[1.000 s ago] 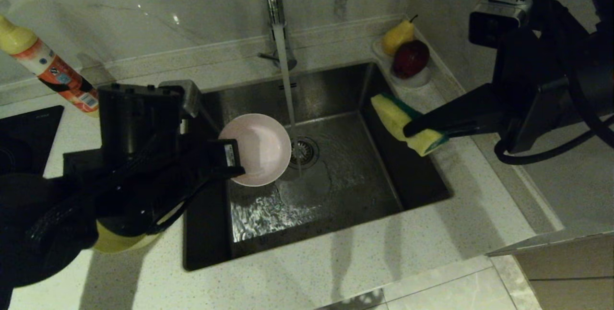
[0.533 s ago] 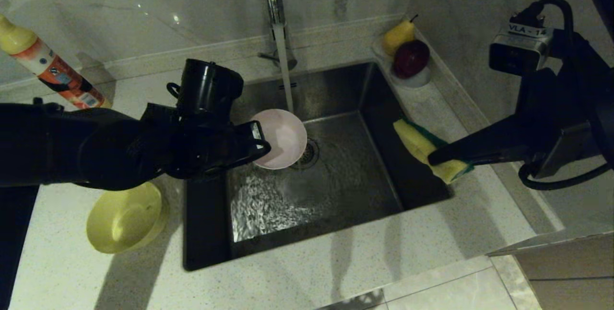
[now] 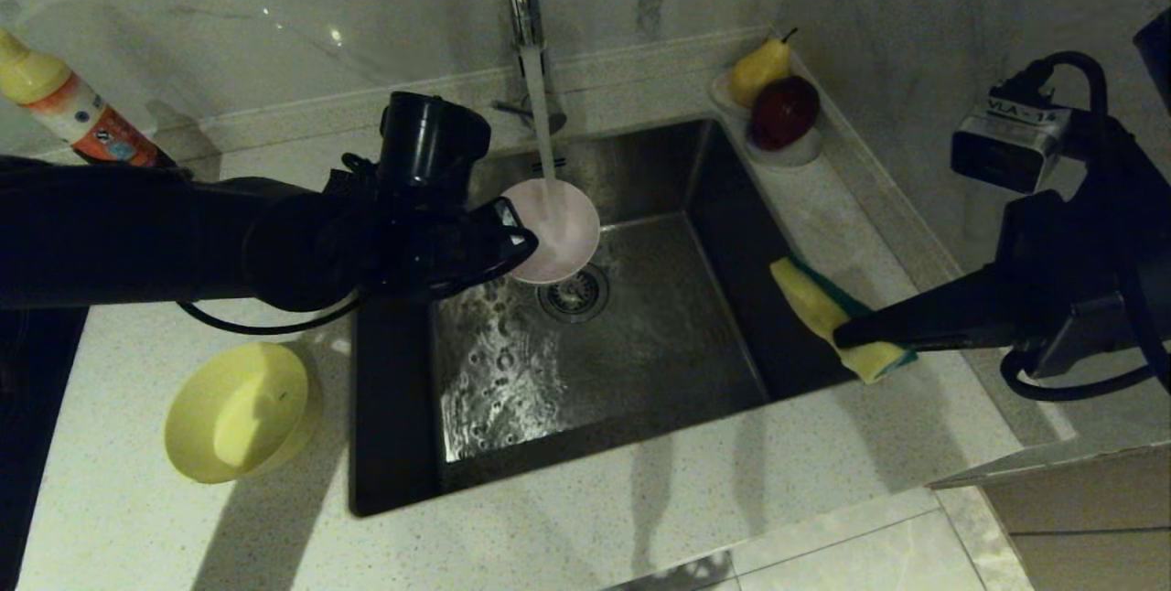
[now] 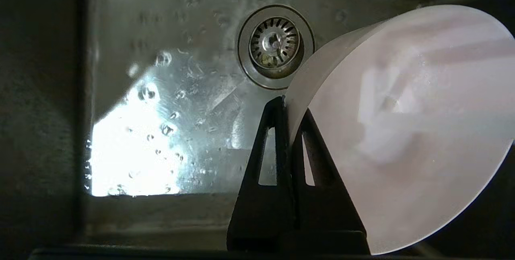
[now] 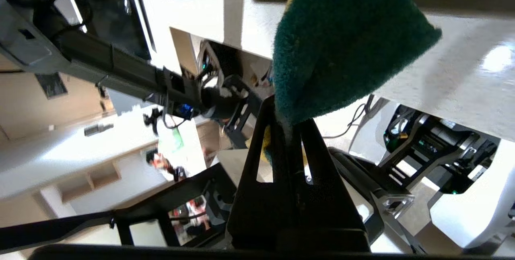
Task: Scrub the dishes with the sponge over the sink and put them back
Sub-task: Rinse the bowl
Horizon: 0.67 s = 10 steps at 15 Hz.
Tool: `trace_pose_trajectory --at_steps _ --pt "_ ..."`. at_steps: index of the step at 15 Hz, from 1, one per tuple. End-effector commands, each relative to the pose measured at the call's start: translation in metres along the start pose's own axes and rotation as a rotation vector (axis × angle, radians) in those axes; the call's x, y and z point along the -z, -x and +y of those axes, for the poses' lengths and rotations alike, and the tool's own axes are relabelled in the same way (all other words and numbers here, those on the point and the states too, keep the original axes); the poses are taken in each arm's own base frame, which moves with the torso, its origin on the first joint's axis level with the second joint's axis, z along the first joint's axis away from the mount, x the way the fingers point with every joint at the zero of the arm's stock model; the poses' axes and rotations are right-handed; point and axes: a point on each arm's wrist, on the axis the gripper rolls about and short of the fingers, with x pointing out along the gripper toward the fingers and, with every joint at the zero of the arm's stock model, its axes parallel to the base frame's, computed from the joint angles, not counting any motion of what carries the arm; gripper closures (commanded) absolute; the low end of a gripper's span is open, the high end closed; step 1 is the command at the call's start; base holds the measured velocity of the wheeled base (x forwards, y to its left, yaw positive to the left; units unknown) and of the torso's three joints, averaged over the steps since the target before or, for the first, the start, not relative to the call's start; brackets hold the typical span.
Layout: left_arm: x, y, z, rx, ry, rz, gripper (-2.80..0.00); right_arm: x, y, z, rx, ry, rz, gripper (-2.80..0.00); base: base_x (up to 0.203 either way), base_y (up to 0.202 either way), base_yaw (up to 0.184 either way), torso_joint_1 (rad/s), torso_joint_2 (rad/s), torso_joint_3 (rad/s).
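My left gripper (image 3: 512, 248) (image 4: 287, 107) is shut on the rim of the pale pink bowl (image 3: 553, 230) (image 4: 402, 127), holding it tilted over the sink (image 3: 640, 362) under the running tap (image 3: 520, 5). Water falls into the bowl. The drain strainer (image 4: 275, 44) lies just below it. My right gripper (image 3: 846, 335) (image 5: 287, 109) is shut on the sponge (image 3: 828, 316) (image 5: 346, 38), yellow with a green side, held above the sink's right edge. A yellow bowl (image 3: 238, 410) sits on the counter left of the sink.
A bottle (image 3: 69, 106) with an orange label stands at the back left. A white dish (image 3: 798, 152) with a pear (image 3: 757, 68) and a dark red apple (image 3: 782, 111) sits at the sink's back right corner. A dark hob edge (image 3: 27, 390) is at far left.
My left arm has carried the pink bowl back and to the right, under the water stream, uncovering the yellow bowl. My right gripper has drawn the sponge right and nearer, to the sink's right edge.
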Motion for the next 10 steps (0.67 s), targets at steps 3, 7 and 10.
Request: trace_pose_trajectory --at_steps 3,7,10 --pt "0.0015 0.0013 -0.0002 0.033 0.046 0.062 0.0 0.0019 0.0057 -0.0016 0.005 -0.003 -0.013 0.0 0.0 0.0 0.0 0.0 0.0 0.0" --pt "0.0026 0.004 0.0017 0.029 0.057 0.081 0.0 0.0028 0.0055 -0.0021 0.007 -0.006 -0.01 0.0 0.0 0.0 0.0 0.0 0.0 0.0" --pt "0.0022 0.0045 0.0017 0.023 0.052 0.088 0.0 0.0042 0.0043 -0.0045 0.011 -0.014 -0.003 0.0 0.0 0.0 0.0 0.0 0.0 0.0"
